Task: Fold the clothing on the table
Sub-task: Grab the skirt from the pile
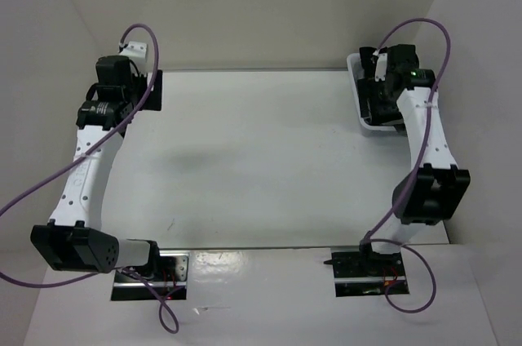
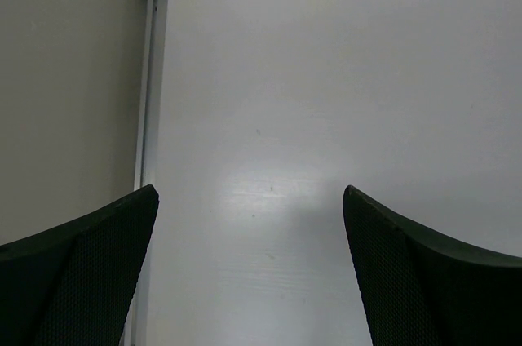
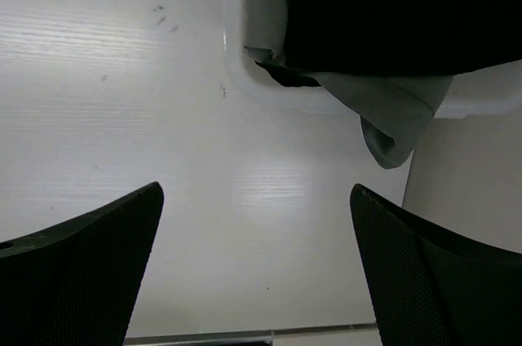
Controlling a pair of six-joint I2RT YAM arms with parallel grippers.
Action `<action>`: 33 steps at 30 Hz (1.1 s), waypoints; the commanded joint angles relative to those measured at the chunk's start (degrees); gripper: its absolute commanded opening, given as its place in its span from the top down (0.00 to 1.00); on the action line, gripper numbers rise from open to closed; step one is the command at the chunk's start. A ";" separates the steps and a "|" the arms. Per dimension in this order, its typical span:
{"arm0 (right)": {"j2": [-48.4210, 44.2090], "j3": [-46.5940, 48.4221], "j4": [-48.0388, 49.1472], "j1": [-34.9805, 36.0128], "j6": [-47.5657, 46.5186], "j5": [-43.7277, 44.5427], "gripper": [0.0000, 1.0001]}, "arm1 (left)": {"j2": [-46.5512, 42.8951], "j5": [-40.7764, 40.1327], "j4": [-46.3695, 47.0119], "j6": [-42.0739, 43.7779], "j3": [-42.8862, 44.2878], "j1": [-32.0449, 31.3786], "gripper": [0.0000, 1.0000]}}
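Right gripper [image 3: 254, 199] released beside small white plastic basket [image 3: 245, 86], far-right corner of flat white table [image 3: 122, 77]; left gripper [image 2: 249, 199] released. Risk: grey fabric garment [image 3: 400, 117] snagging with black fabric garment [image 3: 391, 11].

The plain black clothing [image 3: 391, 11] lies bunched inside a white basket [image 3: 238, 60] at the white table's [image 1: 245, 158] far right edge.

Place: a robot test cell, it looks like a lab.
Enclosure: plain white walls [image 1: 245, 3] stand close around a white table [image 1: 261, 175].
Equipment: left arm [image 1: 81, 175] and right arm [image 1: 428, 142] bolted on metal plates [image 1: 151, 272], with loose purple cables [image 1: 151, 52].
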 commanded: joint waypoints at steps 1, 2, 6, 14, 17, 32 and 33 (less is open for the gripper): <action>2.49 5.10 -4.13 0.99 2.40 6.45 0.01 | -1.38 2.92 -3.10 -1.64 -2.66 2.68 0.00; 2.49 5.63 -2.90 1.00 2.40 7.16 0.01 | -2.09 5.37 -2.48 -1.64 -4.08 3.21 0.00; -0.93 3.02 7.02 1.00 2.93 5.85 0.01 | -3.94 9.78 -1.94 -3.48 -7.96 5.15 0.00; 10.30 6.95 15.91 -2.69 6.97 2.51 0.18 | -5.77 19.19 -3.44 -2.35 -13.31 11.20 0.00; 15.56 11.25 16.44 -3.21 7.50 2.51 0.24 | -7.71 21.29 -2.65 -2.35 -17.34 12.35 0.00; 34.74 34.98 15.92 -4.45 5.04 7.35 0.27 | -16.15 30.26 1.48 0.55 -26.85 20.43 0.00; 35.44 35.60 15.92 -5.32 5.04 7.34 0.29 | -16.16 31.57 1.48 0.55 -26.85 20.44 0.00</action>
